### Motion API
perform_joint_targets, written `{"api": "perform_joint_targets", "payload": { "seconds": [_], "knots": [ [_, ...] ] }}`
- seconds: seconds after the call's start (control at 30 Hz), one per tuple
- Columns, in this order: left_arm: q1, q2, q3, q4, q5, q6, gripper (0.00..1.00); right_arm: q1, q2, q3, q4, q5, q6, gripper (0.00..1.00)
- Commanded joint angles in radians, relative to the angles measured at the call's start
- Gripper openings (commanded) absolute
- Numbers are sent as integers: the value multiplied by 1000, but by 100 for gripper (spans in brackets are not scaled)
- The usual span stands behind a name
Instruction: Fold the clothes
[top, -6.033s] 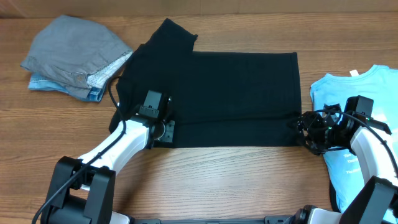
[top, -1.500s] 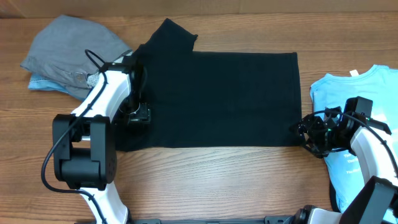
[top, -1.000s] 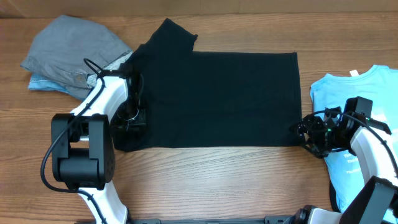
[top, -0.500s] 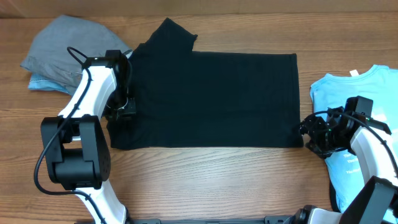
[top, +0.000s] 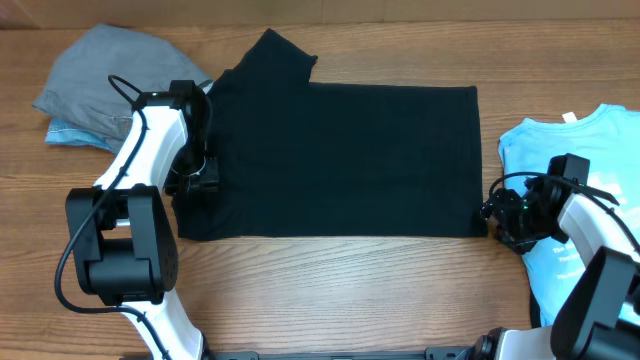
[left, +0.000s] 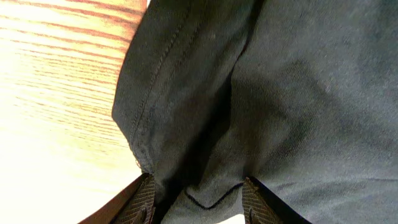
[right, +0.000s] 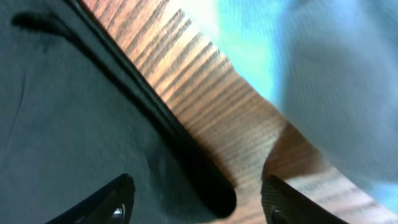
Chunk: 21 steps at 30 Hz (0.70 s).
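Observation:
The black T-shirt lies flat on the table as a wide rectangle, with one sleeve sticking out at the back left. My left gripper is low at its left edge. In the left wrist view the fingers are apart, with a hemmed fold of black cloth between them. My right gripper is at the shirt's front right corner. It is open, with one finger over the black cloth and the other over wood. The light blue T-shirt lies to the right and also shows in the right wrist view.
A pile of grey and light blue clothes lies at the back left. Bare wooden table runs along the front of the black shirt. A narrow strip of wood separates the black shirt from the light blue one.
My left arm left the shirt's front edge and swung round to its left edge, where it now stays. The left edge sits slightly further left. The right gripper has edged slightly.

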Motion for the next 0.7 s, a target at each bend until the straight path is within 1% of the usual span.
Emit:
{"api": "perform_joint_targets", "payload": {
  "seconds": [0.0, 0.07, 0.1, 0.13, 0.2, 0.23, 0.27, 0.33, 0.37, 0.47, 0.6, 0.67],
  "knots": [
    [0, -24, 13, 16, -10, 7, 45, 8, 39, -5, 19, -23, 8, 59],
    [0, -24, 13, 23, -10, 7, 42, 9, 56, -5, 26, -37, 8, 52],
    [0, -24, 13, 27, -10, 8, 39, 9, 65, -5, 27, -47, 8, 47],
    [0, -24, 13, 30, -10, 7, 37, 9, 69, -5, 26, -56, 8, 36],
    [1, -23, 12, 38, -11, 8, 31, 8, 74, -5, 9, -45, 8, 20],
    [1, -23, 12, 43, -13, 11, 27, 8, 73, -5, 0, -22, 17, 13],
    [1, -23, 12, 49, -18, 11, 22, 5, 72, -5, -10, 7, 42, 8],
    [1, -23, 12, 54, -18, 24, 17, -1, 72, 1, -23, 47, 66, 4],
    [1, -23, 12, 58, -19, 32, 15, -5, 72, 6, -29, 61, 69, 4],
    [1, -23, 12, 73, -22, 58, 15, -14, 72, 35, -68, 114, 85, 4],
    [1, -23, 12, 103, -38, 61, 13, -17, 71, 97, -157, 216, 107, 4],
    [2, -23, 12, 122, -41, 64, 12, -17, 71, 116, -182, 222, 114, 4]
  ]
}}
